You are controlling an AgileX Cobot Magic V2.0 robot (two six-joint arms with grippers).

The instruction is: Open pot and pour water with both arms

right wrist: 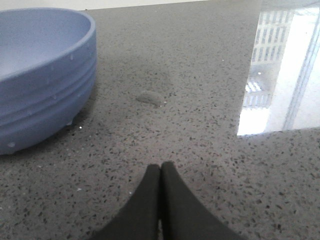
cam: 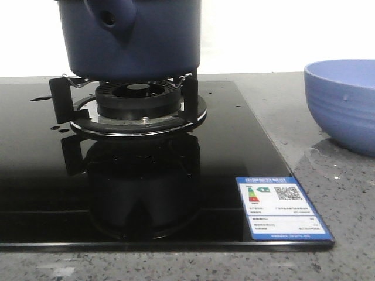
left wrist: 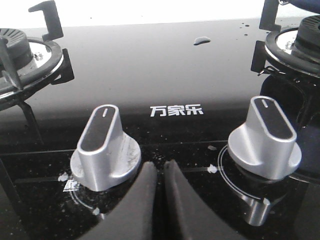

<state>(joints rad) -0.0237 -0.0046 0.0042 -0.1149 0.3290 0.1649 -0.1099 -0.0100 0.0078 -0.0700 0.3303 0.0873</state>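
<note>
The dark navy pot (cam: 140, 41) stands on the burner's pot support (cam: 137, 96) in the front view, its holed handle socket (cam: 109, 14) facing the camera; its top is cut off by the frame. Water shows as drops on the black hob glass (left wrist: 202, 40) and a small puddle on the counter (right wrist: 150, 98). My left gripper (left wrist: 159, 167) is shut and empty, low over the hob between two silver knobs. My right gripper (right wrist: 160, 169) is shut and empty over the grey counter, beside the periwinkle bowl (right wrist: 35, 75). Neither gripper shows in the front view.
Two silver knobs (left wrist: 104, 147) (left wrist: 265, 137) stand either side of the left gripper. A second burner (left wrist: 25, 55) lies beyond the left knob. The periwinkle bowl (cam: 345, 102) sits on the speckled counter to the right of the hob. A blue energy label (cam: 278, 206) is on the hob's near right corner.
</note>
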